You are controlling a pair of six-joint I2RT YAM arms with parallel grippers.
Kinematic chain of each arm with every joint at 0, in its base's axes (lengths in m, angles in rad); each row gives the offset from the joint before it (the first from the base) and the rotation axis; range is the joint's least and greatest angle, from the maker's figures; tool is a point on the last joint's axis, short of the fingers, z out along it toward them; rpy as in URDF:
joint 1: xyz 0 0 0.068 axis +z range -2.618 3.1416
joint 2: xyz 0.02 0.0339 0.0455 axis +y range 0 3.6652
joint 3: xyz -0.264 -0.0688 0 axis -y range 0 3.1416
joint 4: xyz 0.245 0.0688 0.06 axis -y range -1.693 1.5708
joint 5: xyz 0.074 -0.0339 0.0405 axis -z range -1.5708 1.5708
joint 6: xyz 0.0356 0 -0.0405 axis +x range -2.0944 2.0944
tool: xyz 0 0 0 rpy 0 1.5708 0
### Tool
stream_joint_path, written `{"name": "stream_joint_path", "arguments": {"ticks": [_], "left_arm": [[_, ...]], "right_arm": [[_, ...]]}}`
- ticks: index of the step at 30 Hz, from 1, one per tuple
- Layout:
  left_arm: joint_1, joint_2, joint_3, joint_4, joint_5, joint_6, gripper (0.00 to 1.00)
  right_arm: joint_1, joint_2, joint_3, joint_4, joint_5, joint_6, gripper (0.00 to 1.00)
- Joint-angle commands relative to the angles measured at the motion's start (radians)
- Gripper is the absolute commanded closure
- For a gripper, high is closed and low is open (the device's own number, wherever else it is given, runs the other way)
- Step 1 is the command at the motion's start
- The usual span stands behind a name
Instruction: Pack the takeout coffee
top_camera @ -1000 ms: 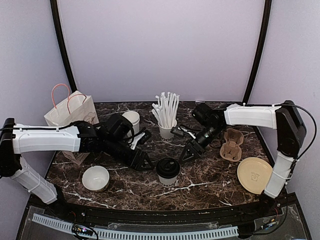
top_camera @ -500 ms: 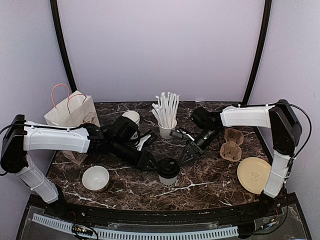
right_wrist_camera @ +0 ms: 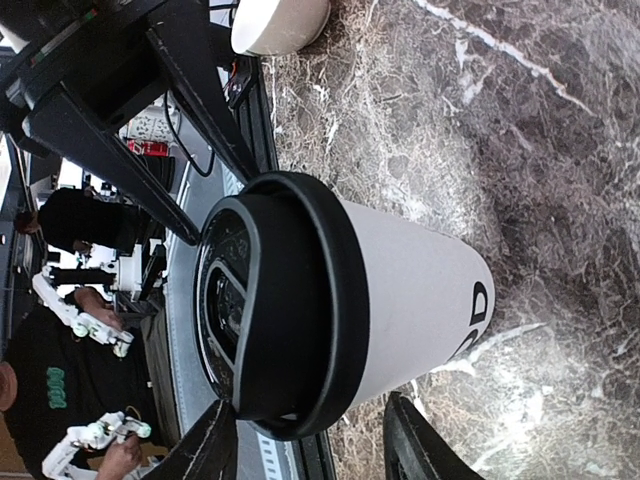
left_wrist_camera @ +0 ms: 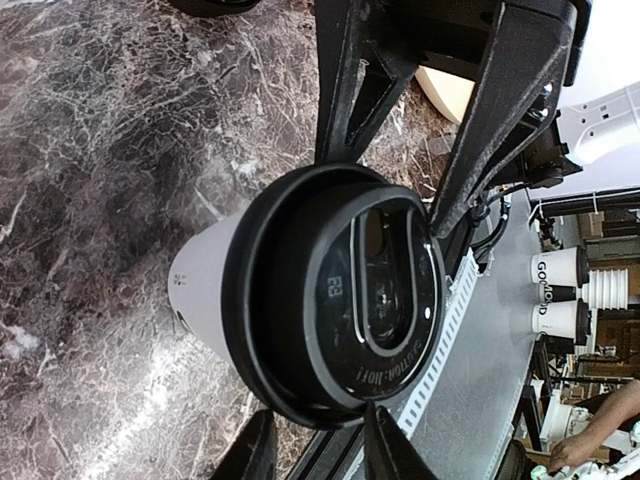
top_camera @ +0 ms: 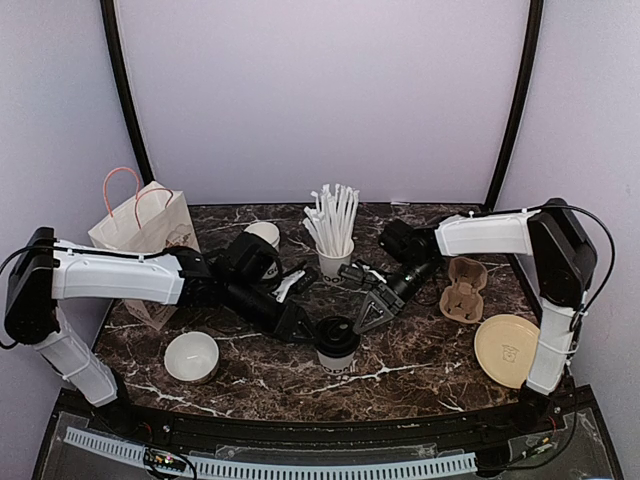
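Note:
One takeout coffee cup (top_camera: 337,342), white with dark lettering and a round black lid, stands upright near the table's front middle. My left gripper (top_camera: 300,325) is just left of its lid and my right gripper (top_camera: 372,314) just right of it, both pointing at it. In the left wrist view the lid (left_wrist_camera: 340,310) fills the middle, beyond my left gripper (left_wrist_camera: 317,412), whose narrow-set fingers have nothing between them; one fingertip (left_wrist_camera: 372,410) is at the lid's rim. In the right wrist view the cup (right_wrist_camera: 400,300) sits just past my open right gripper (right_wrist_camera: 310,402).
A cup of white straws (top_camera: 335,250) stands behind the coffee. Another white cup (top_camera: 264,237) is behind my left arm. A paper bag (top_camera: 140,225) is far left, a white bowl (top_camera: 191,357) front left, a cardboard cup carrier (top_camera: 463,288) and tan plate (top_camera: 510,350) right.
Both grippers have moved in toward the lidded cup from either side. The left jaws have narrowed. The cup has stayed in place.

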Motion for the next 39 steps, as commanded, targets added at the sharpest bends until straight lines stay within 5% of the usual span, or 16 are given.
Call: {"name": "stream_joint_path", "arguments": {"ticks": [1, 7, 13, 19, 26, 32, 39], "left_arm": [[0.007, 0.128, -0.067, -0.116, -0.129, 0.025, 0.69], [0.006, 0.075, -0.007, -0.145, -0.162, 0.07, 0.64], [0.005, -0.043, 0.049, -0.084, -0.139, 0.139, 0.4], [0.005, -0.106, 0.161, -0.164, -0.202, 0.258, 0.31], [0.007, -0.153, 0.275, -0.194, -0.528, 0.458, 0.26], [0.035, -0.181, 0.318, -0.075, -0.793, 0.51, 0.11], [0.055, -0.228, 0.3, 0.025, -0.789, 0.458, 0.09]], "right_arm": [[0.023, 0.105, -0.03, 0.117, 0.32, 0.06, 0.53], [0.02, 0.078, 0.048, -0.001, 0.209, -0.029, 0.51], [-0.007, -0.031, 0.118, -0.099, 0.131, -0.133, 0.37], [-0.026, -0.113, 0.156, -0.179, 0.255, -0.207, 0.3], [-0.01, -0.263, 0.152, -0.1, 0.439, -0.312, 0.26], [0.094, -0.292, 0.187, -0.081, 0.507, -0.486, 0.03], [0.288, -0.229, 0.177, -0.034, 0.661, -0.54, 0.03]]}}
